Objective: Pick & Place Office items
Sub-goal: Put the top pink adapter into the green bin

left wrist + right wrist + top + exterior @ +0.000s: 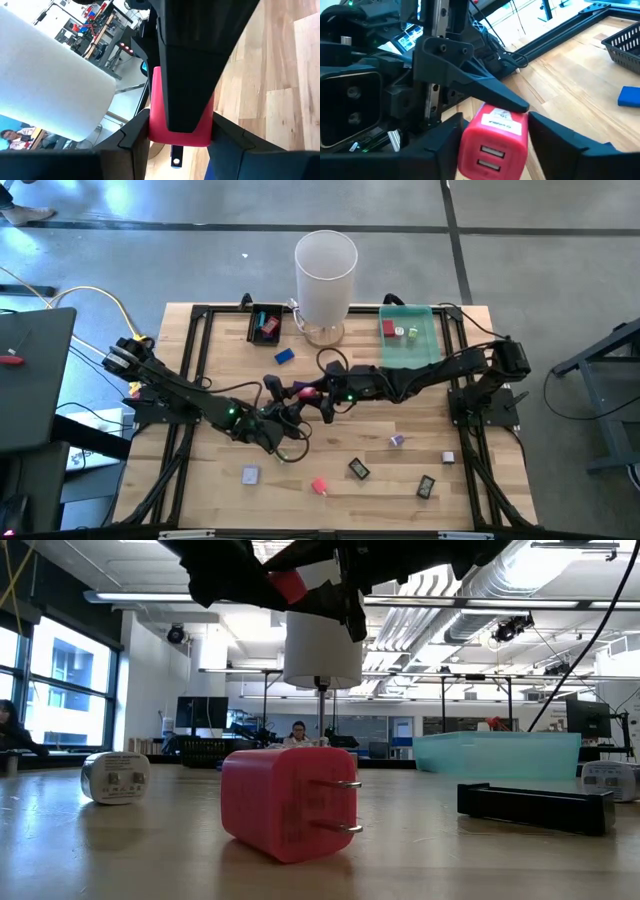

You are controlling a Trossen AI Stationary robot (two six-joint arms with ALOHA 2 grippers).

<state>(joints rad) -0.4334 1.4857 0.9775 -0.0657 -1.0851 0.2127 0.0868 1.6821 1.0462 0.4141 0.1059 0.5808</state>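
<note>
A red charger block [305, 392] hangs above the middle of the table, between my two grippers. My left gripper [292, 396] reaches in from the table's left and is shut on it. My right gripper [318, 391] reaches in from the right, its fingers closed on the same block [492, 137]. Other office items lie loose on the wood: a pink charger [320, 486], a blue block [284, 356], a purple piece [397, 440], grey pieces [250, 474] and black clips [358, 469]. My left gripper pinches the red block's two opposite sides [156, 136] between its two fingers. The fingers come nearly level from the table's left. The block is lifted clear of the table. My right gripper has its two fingers on the block's side faces [469, 142], at the end with the two ports [489, 155]. They come nearly level from the table's right, on the other pair of faces than the left fingers [485, 95]. The block stays clear of the table.
A tall white cylinder [325, 270] stands at the far middle. A small black tray [265, 323] and a translucent green tray [425, 345], each with pieces in it, flank it. Black frame rails [190, 370] run along the table's sides.
</note>
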